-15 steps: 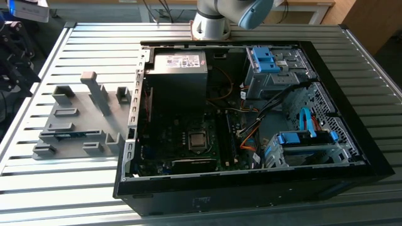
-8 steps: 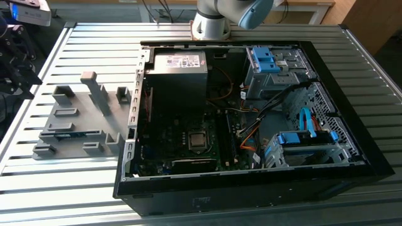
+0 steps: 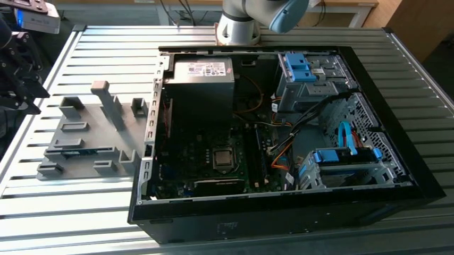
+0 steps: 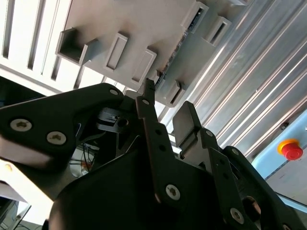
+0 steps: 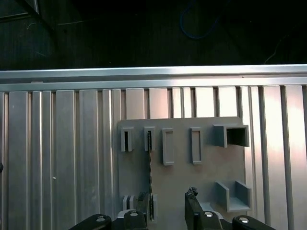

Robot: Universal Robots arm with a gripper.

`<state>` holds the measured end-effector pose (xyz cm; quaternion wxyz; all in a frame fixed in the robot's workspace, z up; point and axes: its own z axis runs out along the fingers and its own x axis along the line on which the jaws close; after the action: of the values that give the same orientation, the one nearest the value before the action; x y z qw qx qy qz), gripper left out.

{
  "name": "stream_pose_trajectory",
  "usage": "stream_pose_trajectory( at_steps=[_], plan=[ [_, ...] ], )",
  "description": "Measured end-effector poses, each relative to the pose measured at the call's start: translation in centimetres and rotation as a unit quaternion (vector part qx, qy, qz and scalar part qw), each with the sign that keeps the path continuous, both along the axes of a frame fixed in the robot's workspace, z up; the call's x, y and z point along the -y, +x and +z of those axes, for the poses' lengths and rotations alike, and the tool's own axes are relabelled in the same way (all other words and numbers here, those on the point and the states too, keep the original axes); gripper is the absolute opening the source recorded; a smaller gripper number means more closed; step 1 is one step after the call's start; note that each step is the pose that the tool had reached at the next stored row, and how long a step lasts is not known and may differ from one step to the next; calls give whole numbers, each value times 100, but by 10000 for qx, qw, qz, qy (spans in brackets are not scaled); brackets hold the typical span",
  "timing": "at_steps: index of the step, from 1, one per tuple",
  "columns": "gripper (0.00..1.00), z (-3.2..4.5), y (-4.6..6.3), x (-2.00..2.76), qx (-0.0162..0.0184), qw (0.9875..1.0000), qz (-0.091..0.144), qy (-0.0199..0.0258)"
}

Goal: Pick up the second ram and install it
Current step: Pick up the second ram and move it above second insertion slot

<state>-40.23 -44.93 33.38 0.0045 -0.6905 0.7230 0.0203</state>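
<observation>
Second ram (image 5: 149, 167) stands on its long edge in the grey holder block (image 5: 206, 177), caught by a slot at each end. We judge that this keeps its top edge free for a grasp. The pincer (image 5: 165, 208) hangs above the block's near end with its fingers (image 5: 193, 203) apart and nothing between them, roughly straddling the stick's line but not touching it. The holder sits on the slatted table (image 5: 57, 143). The open computer case (image 3: 284, 226) sits beside it, lid off, board exposed for installing.

Ribbed metal table (image 3: 71, 212), grey slotted holder block (image 3: 85, 143) on it, open black computer case (image 3: 284, 212) alongside
</observation>
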Motion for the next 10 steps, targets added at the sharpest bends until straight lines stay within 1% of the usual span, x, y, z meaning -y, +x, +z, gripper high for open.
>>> stream_pose_trajectory(
  at_steps=[10],
  plan=[
    [43, -89, 0, 0, 0, 10000, 0, 0]
  ],
)
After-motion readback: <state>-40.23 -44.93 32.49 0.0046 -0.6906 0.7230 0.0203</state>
